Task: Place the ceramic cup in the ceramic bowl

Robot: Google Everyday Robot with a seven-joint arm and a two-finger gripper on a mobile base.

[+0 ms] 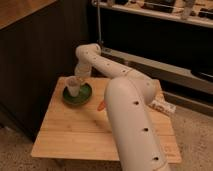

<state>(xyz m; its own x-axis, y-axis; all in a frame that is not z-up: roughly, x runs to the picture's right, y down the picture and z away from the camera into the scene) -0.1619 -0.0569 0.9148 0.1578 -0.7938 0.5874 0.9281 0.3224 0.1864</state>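
Note:
The ceramic bowl (78,96), green inside with a dark rim, sits at the far left of the wooden table (75,135). The whitish ceramic cup (73,87) stands upright inside the bowl, toward its left side. My gripper (79,76) hangs just above and behind the cup, at the end of the white arm (107,65) that reaches over from the right. I cannot tell whether it still touches the cup.
A small orange object (101,106) lies on the table right of the bowl. A snack packet (163,106) lies at the table's right edge. A dark cabinet (35,60) stands to the left and a shelf unit (160,20) behind.

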